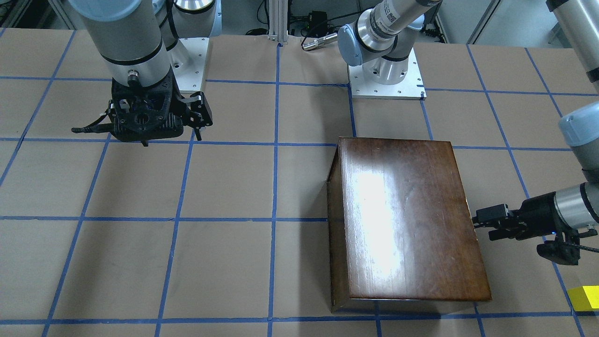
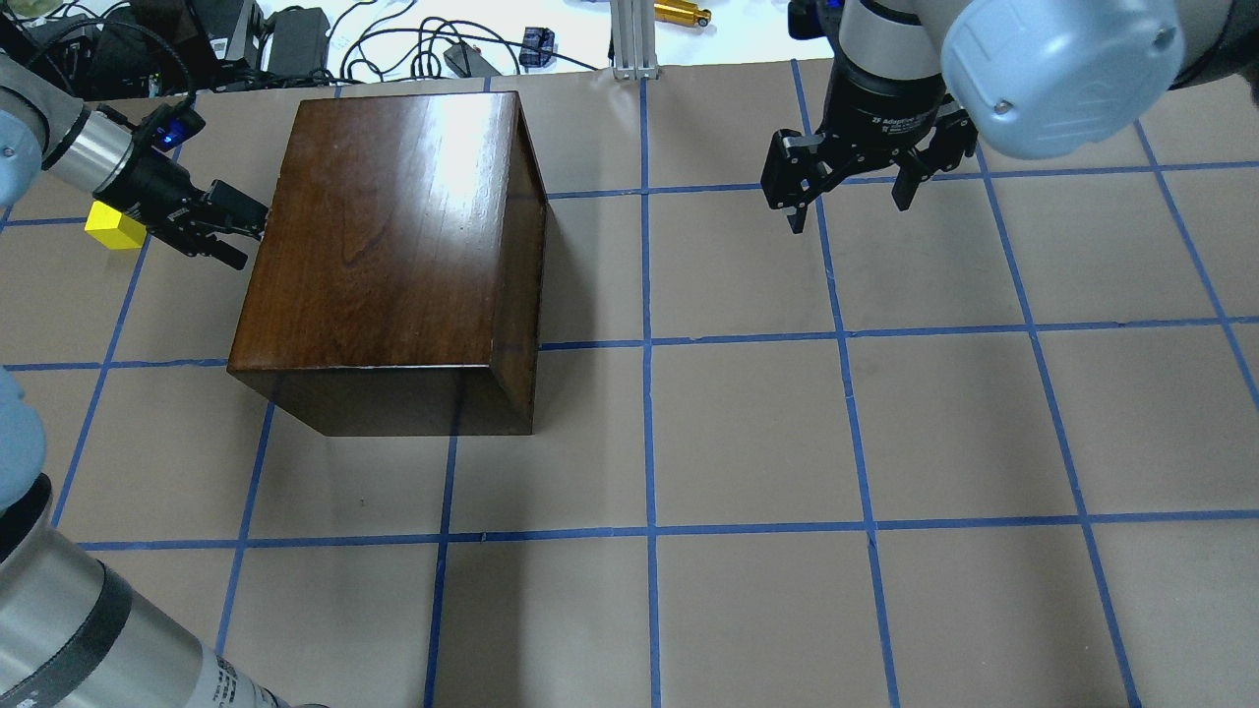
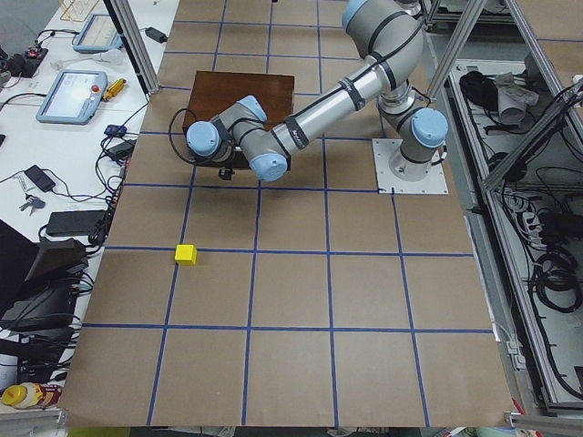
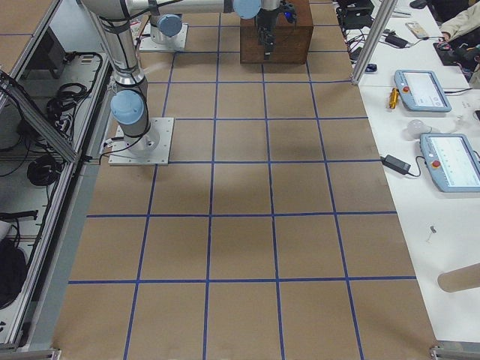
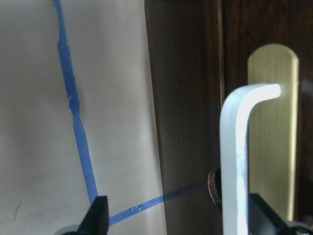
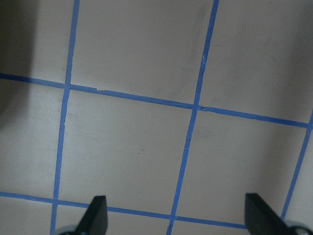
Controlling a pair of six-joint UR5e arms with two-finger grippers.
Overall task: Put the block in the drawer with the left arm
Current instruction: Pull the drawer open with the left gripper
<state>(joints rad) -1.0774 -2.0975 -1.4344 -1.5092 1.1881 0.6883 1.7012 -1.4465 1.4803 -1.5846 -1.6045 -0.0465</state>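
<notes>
**Asker:** Which way does the block lie from your hand?

**Me:** Take the overhead view from its left. The block [image 2: 110, 228] sits on the bench [image 2: 748, 433] toward its left end and far edge. It is just beside my wrist and partly hidden by it. My left gripper [image 2: 248, 234] points the other way, at the cabinet [image 2: 384, 226].

**Asker:** So your back is to it?

**Me:** Yes. What I face is the drawer [image 5: 234, 29], which is shut. My fingers [image 5: 98, 218] are spread wide and pinch nothing. The white handle [image 5: 239, 161] stands between them, close to the right-hand one, with a brass plate [image 5: 274, 73] behind it. Its bar runs across the line my fingers close along, so I judge a squeeze would catch it squarely.

**Asker:** And your other arm?

**Me:** My right gripper [image 2: 848, 211] hangs spread and empty over the bench's right half, well apart from the cabinet. My left is far nearer to both handle and block.

**Asker:** What does the next move turn on?

**Me:** The drawer pulls out toward the bench's left end, which is roughly where the block lies. I reckon I must watch that gap, then turn round to fetch the block.
</notes>
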